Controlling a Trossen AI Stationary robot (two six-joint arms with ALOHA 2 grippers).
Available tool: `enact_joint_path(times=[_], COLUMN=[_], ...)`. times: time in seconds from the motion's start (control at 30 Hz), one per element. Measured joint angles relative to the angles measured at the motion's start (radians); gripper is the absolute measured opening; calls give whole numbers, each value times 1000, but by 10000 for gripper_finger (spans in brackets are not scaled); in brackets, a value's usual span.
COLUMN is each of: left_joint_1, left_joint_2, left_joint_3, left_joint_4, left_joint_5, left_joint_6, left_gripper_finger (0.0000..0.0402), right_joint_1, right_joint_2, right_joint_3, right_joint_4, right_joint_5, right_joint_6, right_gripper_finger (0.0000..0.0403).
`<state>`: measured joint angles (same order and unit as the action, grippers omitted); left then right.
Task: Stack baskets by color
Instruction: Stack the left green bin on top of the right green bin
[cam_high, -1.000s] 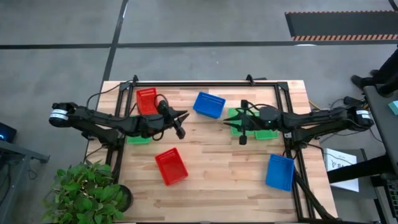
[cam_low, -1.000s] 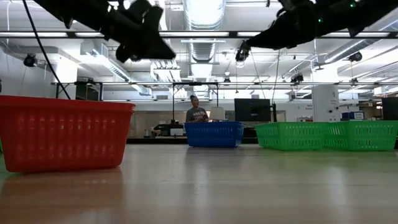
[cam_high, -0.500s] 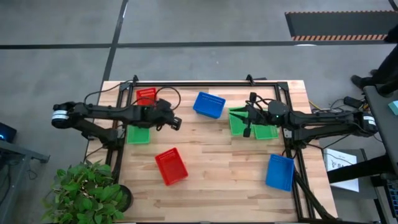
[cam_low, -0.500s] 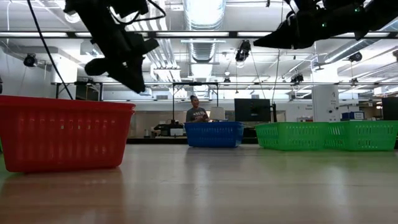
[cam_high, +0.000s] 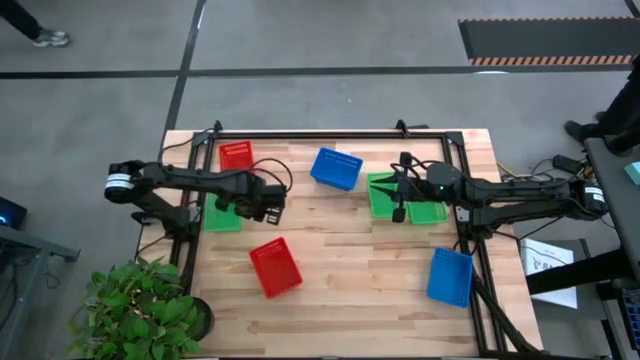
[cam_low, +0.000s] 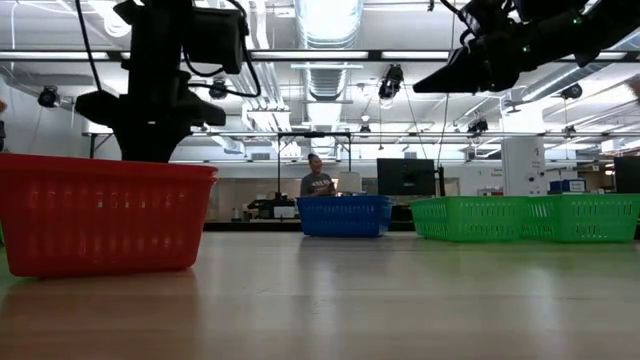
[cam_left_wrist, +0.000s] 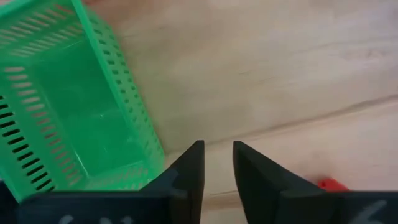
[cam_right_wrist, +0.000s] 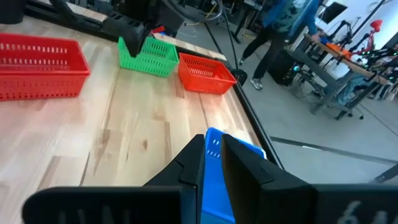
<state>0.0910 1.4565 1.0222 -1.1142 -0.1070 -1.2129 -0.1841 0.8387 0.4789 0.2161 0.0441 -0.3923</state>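
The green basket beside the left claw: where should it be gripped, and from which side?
Grip the green basket by its long rim wall nearest the left claw, coming straight down from above: it sits upright, open and empty, so one finger can slip inside that thin lattice wall.

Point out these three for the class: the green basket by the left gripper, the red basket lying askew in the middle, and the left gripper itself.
green basket (cam_left_wrist: 59, 118), left wrist view, on its floor
red basket (cam_high: 275, 267), high view, on its inside
left gripper (cam_left_wrist: 217, 168), left wrist view, between its fingertips
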Motion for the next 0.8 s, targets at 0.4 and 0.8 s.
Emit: enact_joint_path(times=[0.4,0.8], left_joint_1=[12,20], left_joint_2=[-31,-30], left_joint_3=[-83,-209], left_joint_4=[-85,28], left_joint_5=[-126,-149], left_joint_6=[-14,-13], left_gripper_finger=[156,105], right_joint_1=[0,0], right_joint_2=[0,0], right_joint_3=[0,0], right_joint_4=[-31,-33], right_joint_5=[0,0], right_joint_6=[15,28], right_gripper_finger=[43,43])
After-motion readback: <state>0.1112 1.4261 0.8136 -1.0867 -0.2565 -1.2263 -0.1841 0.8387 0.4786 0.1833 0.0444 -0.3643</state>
